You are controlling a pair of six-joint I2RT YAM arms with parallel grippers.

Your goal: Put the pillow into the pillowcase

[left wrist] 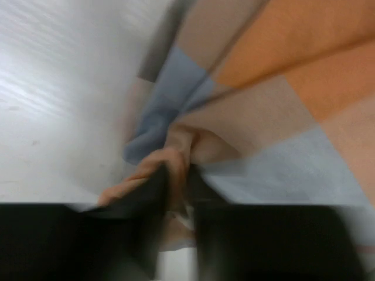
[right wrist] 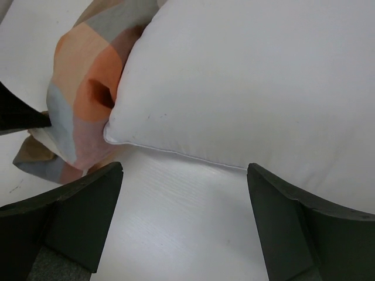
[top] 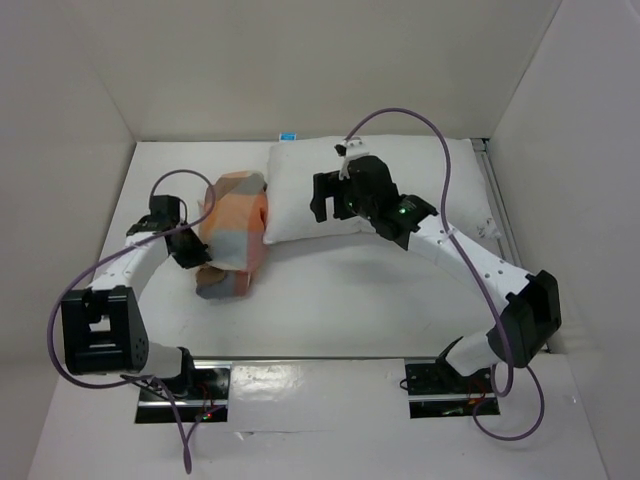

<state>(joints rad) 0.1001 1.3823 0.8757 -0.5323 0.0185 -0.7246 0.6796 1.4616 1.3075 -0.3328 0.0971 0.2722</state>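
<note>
Plump white pillow (top: 295, 190), bunched checked pillowcase (top: 235, 225) pinched in left fingers (left wrist: 151, 202), right fingers (right wrist: 88, 213) apart

No legible text or labels

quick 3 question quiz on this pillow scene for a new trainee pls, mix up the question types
1. True or false: the pillow is fully inside the pillowcase.
2. What is pinched in the left tool? A) a pillow corner B) a fold of the checked pillowcase C) nothing
3. In one word, how do the jaws of the right tool stand?

Key
1. False. The white pillow lies bare on the table beside the crumpled pillowcase, with one corner against it.
2. B.
3. Open. They hold nothing and hover over the pillow's near edge.
</note>
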